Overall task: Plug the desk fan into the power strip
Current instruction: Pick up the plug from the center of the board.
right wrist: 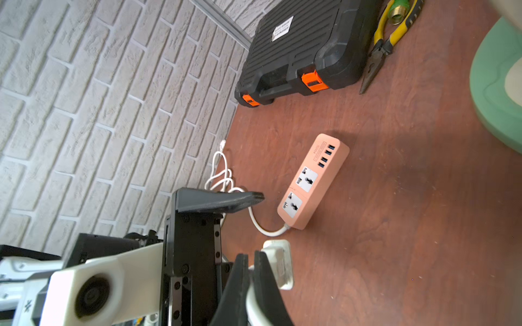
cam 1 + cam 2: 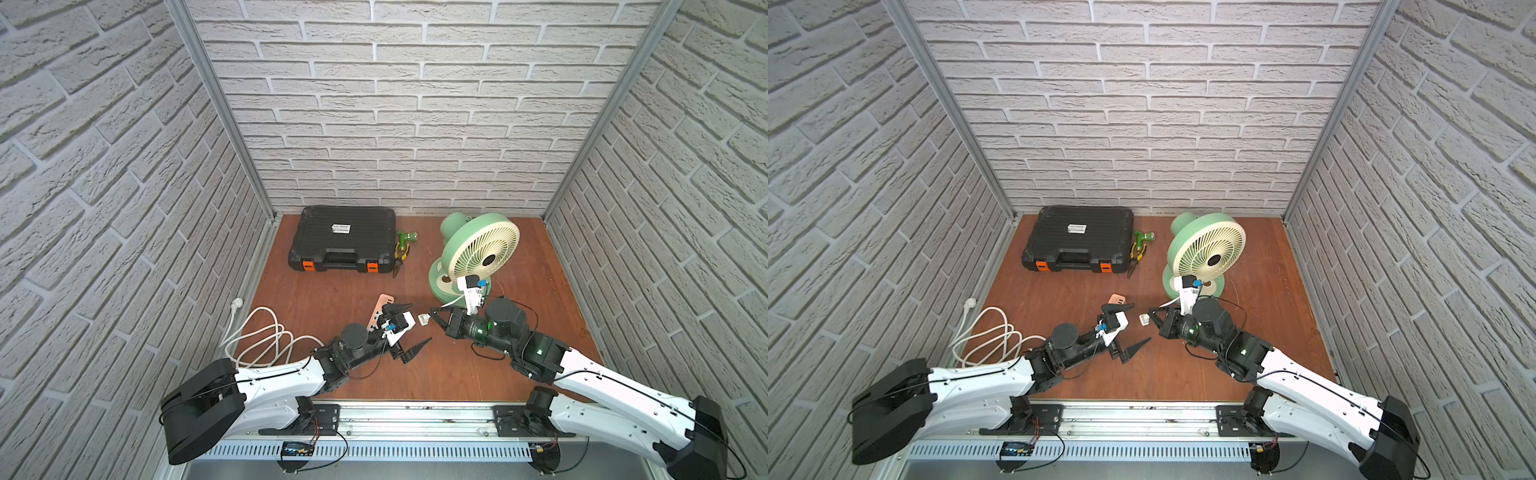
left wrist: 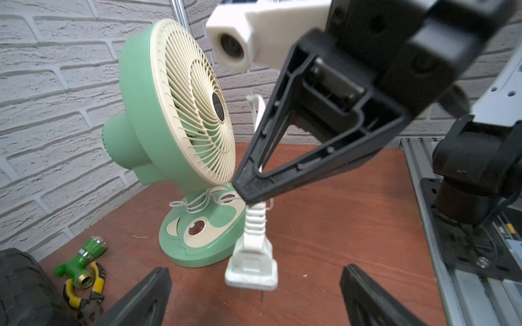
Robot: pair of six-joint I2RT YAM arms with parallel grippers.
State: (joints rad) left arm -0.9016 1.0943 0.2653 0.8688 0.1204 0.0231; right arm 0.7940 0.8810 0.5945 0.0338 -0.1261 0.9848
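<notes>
1. The right gripper (image 3: 248, 194) is clamped tight on the thin white cord (image 3: 255, 118), right at the ribbed collar behind the small white flat plug (image 3: 252, 265).
2. The left gripper (image 2: 419, 323) is spread wide and holds nothing; the plug hangs between its two black fingers (image 3: 147, 296), touching neither.
3. The salmon-pink rectangular power strip (image 1: 312, 180) lies flat on the brown wooden tabletop (image 2: 457, 374), near the plug but apart from it. Both white sockets face up, bare, beside four dark USB ports.
4. There's tiny print beside those ports, too small to read.
5. The mint-green desk fan with its cream round grille (image 2: 478, 249) stands upright at the back, cord bundled on its base.
6. The black ribbed plastic toolcase with orange latches (image 2: 343, 241) carries a white label, its text illegible.
7. Beside the case lie yellow-handled pliers (image 1: 378, 48) and a green hose fitting (image 3: 82, 259).
</notes>
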